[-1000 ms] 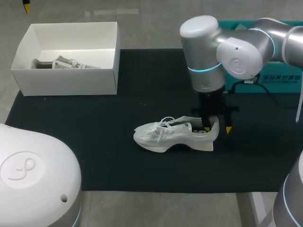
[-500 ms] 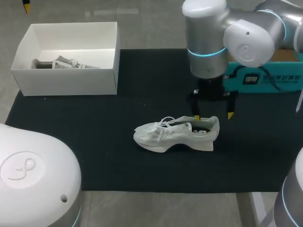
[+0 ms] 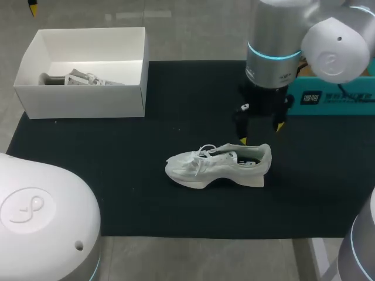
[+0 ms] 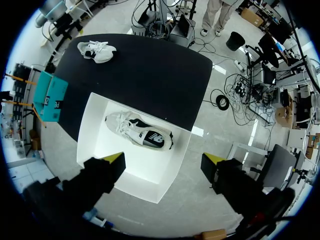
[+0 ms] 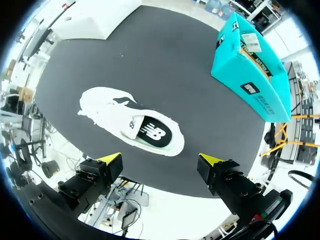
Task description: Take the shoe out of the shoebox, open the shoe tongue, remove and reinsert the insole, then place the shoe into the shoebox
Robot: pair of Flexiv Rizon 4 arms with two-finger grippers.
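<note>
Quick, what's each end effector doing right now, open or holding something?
Left end effector: open, empty, over the white cardboard shoebox.
Right end effector: open, empty, above the white lace-up sneaker.

Records black table (image 3: 146, 205) carrying white shoe (image 3: 218, 165) upright on its sole near the middle, open white shoebox (image 3: 85, 99) at far left corner, teal box (image 3: 337, 96) at far right edge, all well apart.

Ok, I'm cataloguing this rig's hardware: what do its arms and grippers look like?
The right arm is white and silver-grey, rounded joints, a glowing cyan ring. The left arm has a white housing bearing an embossed logo. The left gripper and right gripper are black with yellow tips.
</note>
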